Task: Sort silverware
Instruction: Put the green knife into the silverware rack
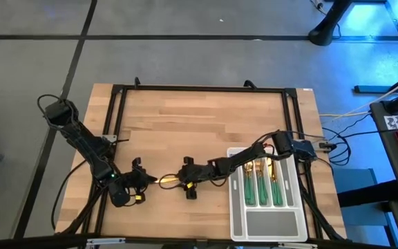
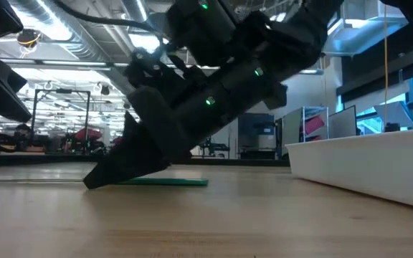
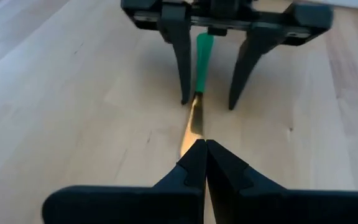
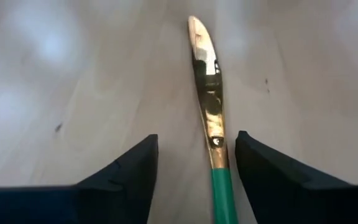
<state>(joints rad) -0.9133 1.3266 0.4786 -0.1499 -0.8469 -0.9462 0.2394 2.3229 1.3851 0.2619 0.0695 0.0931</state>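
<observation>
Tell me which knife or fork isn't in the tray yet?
The knife lying alone on the table, between the right gripper's open fingers. The other silverware already sits in the tray.

From my station the table reads as pale butcher-block wood, its strips smooth with a soft satin sheen and a few small dark specks in the grain. On it lies a knife whose gold blade is polished metal, mirror-bright and throwing reflections, while its green handle looks like smooth, slightly glossy plastic. Beside the table's right edge I see the tray, a pale grey matt plastic, holding more gold-and-green silverware. The right gripper fingers flanking the knife look like matt black plastic, as do those of the left gripper.
</observation>
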